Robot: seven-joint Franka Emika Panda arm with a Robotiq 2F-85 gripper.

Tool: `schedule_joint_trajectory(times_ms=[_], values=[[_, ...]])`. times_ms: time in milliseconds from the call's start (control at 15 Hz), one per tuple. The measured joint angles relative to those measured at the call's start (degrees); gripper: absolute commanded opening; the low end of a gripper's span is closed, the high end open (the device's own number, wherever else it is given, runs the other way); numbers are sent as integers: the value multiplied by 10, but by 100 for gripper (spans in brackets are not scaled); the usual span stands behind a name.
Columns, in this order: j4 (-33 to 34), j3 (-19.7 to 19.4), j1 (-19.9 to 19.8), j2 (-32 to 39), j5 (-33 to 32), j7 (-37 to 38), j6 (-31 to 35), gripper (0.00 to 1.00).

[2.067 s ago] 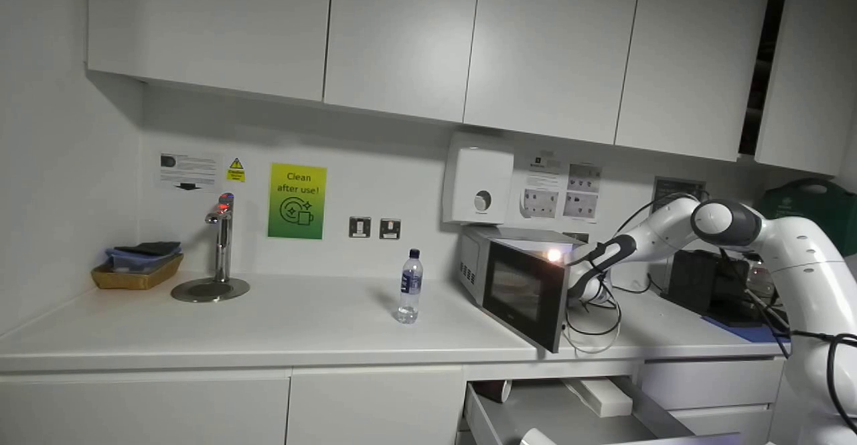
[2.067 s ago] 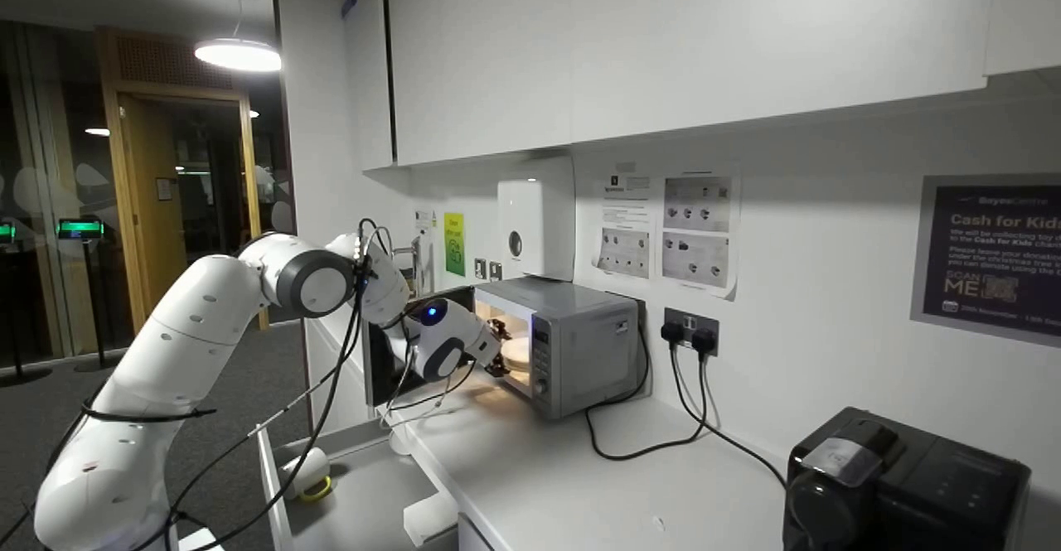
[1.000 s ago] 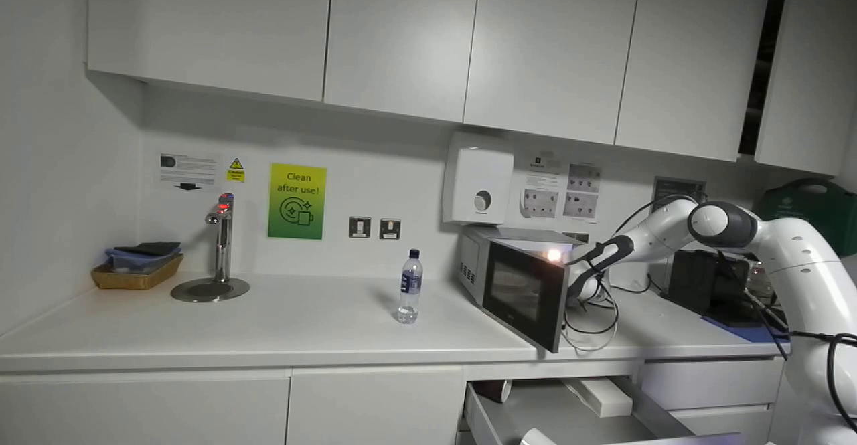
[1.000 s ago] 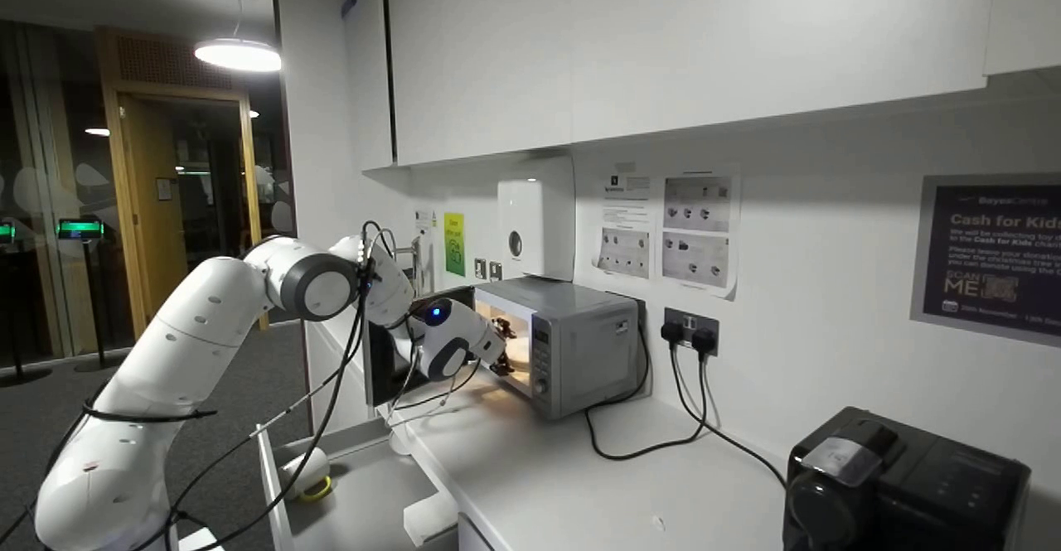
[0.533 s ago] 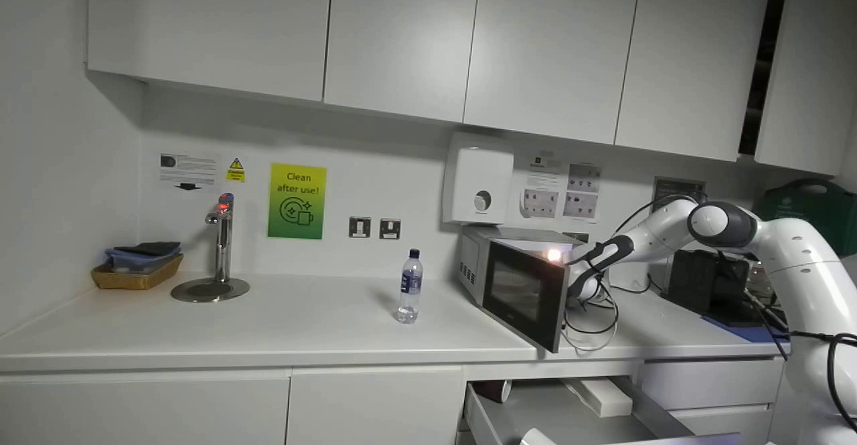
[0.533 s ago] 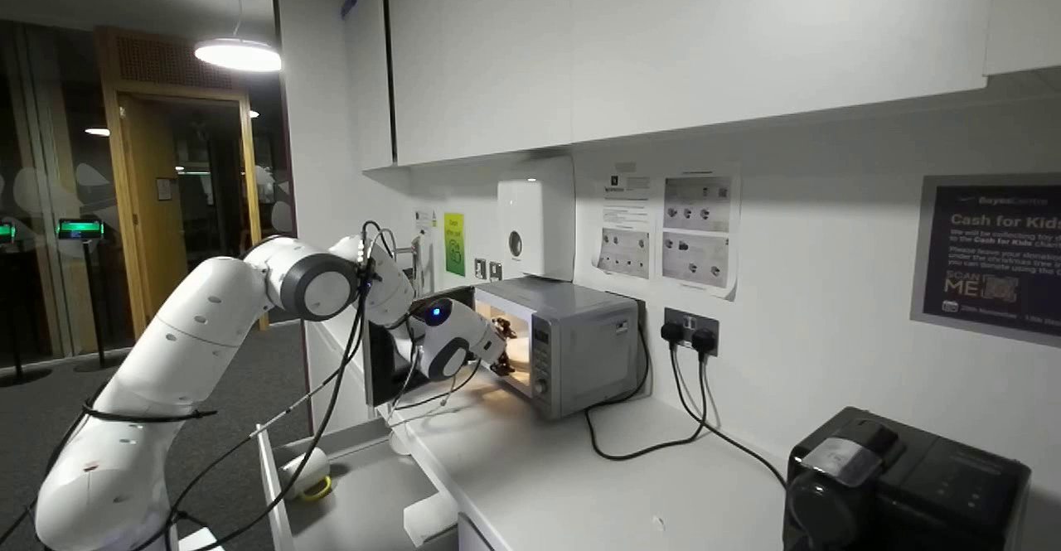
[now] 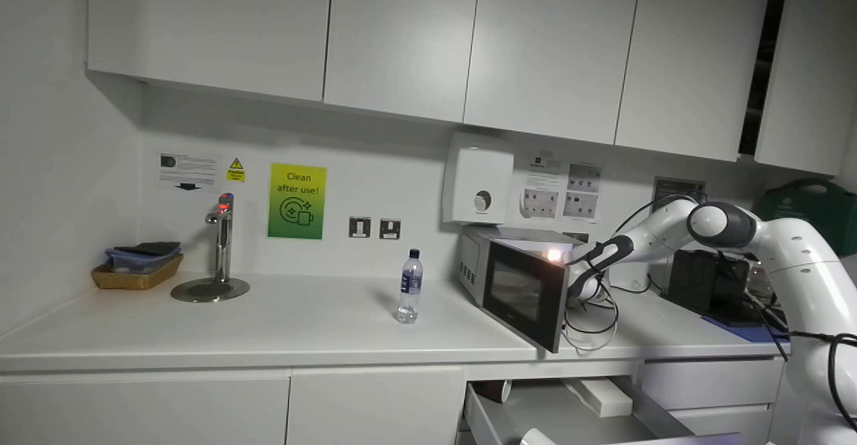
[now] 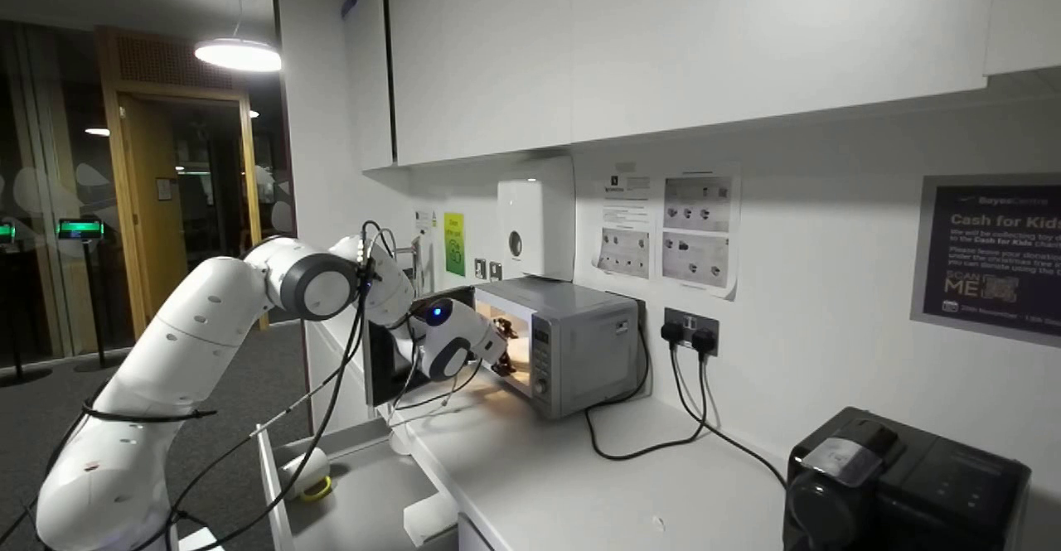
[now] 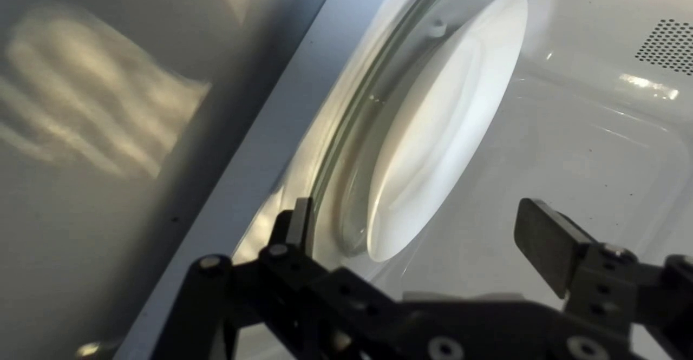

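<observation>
Black fingers [image 9: 548, 245] spread wide, gripping nothing, near a white plate [image 9: 446, 127] inside the microwave [image 8: 590, 352].

Flat grey light, one warm glow

Kinda dim overall, though the pendant lamp [image 8: 238, 55] blows out white in an exterior view. The microwave [image 8: 576, 344] glows warm inside and spills amber onto the table [image 8: 506, 418]. A hot spot flares near the top edge of its door [image 7: 522, 291]. The wall [image 7: 375, 164] goes shadowy under the cabinets [image 7: 395, 37], and small print on the notices [image 8: 698, 232] is mush. Wrist view: pincer [image 9: 419, 216] nearly black, plate [image 9: 446, 124] bright, fuzzy-edged ripples of light on the table.
</observation>
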Motion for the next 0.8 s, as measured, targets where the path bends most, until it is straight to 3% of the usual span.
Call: schedule_joint_trajectory(times_ms=[200,267,333,800], values=[[1,-1,0,0,0,0,0,100],[1,-2,1,1,0,0,0,91],[1,-2,1,1,0,0,0,74],[17,-2,1,8,0,0,-6,19]])
